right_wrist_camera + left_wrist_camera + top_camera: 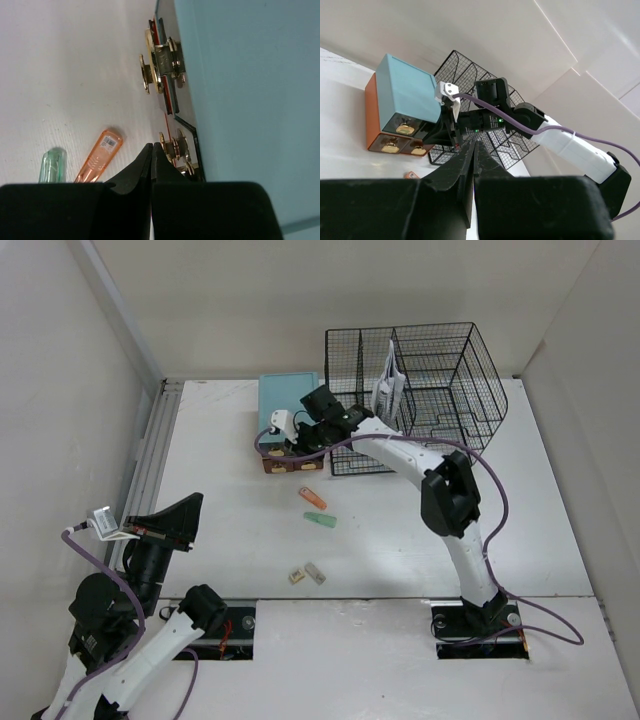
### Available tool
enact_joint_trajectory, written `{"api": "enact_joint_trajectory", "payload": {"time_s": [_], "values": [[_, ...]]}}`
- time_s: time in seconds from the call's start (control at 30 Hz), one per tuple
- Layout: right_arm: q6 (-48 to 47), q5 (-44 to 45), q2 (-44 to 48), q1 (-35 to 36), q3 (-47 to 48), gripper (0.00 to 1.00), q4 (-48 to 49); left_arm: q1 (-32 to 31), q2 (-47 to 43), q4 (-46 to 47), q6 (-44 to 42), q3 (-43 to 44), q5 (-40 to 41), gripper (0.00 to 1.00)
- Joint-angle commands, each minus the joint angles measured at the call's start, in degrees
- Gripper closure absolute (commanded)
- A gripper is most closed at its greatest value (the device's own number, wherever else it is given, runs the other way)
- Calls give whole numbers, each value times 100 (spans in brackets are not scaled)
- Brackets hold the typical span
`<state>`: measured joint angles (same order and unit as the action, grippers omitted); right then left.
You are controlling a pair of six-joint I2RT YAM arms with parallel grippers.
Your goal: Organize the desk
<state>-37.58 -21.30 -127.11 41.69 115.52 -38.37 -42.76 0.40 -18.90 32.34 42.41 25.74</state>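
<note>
From above, the desk (230, 530) fills the view, its rail (150, 460) well left of the box (285, 405); the rack (440, 370) stands just right of the box; the right gripper (292, 447) sits at the box's front, jaws pressed together, pinching nothing; an orange piece (312, 497) and a green piece (321, 521) lie near the box's front; two beige bits (308, 574) lie farther from it; the left gripper (190, 505) hangs well apart from the box, pressed together, empty.

Left wrist: its fingers (462, 170) meet, pointing toward the box; gold knobs (405, 129) show on the box's front; the right arm (570, 147) reaches there.

Right wrist: the joined fingertips sit just beside the box's lower knob; contact cannot be told.
</note>
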Motion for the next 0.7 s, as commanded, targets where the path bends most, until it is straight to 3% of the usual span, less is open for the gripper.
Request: {"api": "enact_joint_trajectory", "payload": {"time_s": [0.0,0.1,0.17,0.27,0.3,0.33,0.4,0.43,0.47,0.5,0.53,0.57,0.6,0.63,0.67], "values": [[224,661,440,-3,-12,100,795,-39,-1341,228,45,-23,37,100],[225,610,739,-3,-249,100,866,-39,-1341,289,351,-180,37,100],[33,-21,1002,-3,-398,100,788,-39,-1219,386,676,-557,37,95],[-30,72,1810,224,-890,98,882,-39,-798,439,1554,-1127,132,77],[-30,343,2039,304,-1161,93,1014,-39,-640,439,1791,-1278,203,58],[-30,650,2467,374,-1277,89,1146,-39,-307,587,2255,-1427,265,49],[-30,1521,2856,488,-1532,68,1662,-39,37,982,2522,-1883,318,33],[109,1715,3032,489,-1794,49,1875,-39,204,1463,2671,-2016,379,22],[224,1900,3347,489,-1953,23,2103,-39,580,1746,2760,-2140,458,19],[399,2171,3472,489,-2094,8,2462,-39,792,2010,2874,-2358,519,15],[627,2174,3561,385,-2165,0,2466,-39,1003,2247,2970,-2447,590,11],[1038,2035,3614,314,-2166,0,2414,-39,1475,2868,2971,-2527,590,8],[1121,1346,3614,87,-2079,4,2239,13,1741,3213,2971,-2675,590,8],[1252,965,3614,-46,-2000,23,1976,83,2031,3486,2971,-2677,529,10],[1619,657,3614,-169,-1851,49,1895,171,2338,4002,2971,-2677,416,16]]}}
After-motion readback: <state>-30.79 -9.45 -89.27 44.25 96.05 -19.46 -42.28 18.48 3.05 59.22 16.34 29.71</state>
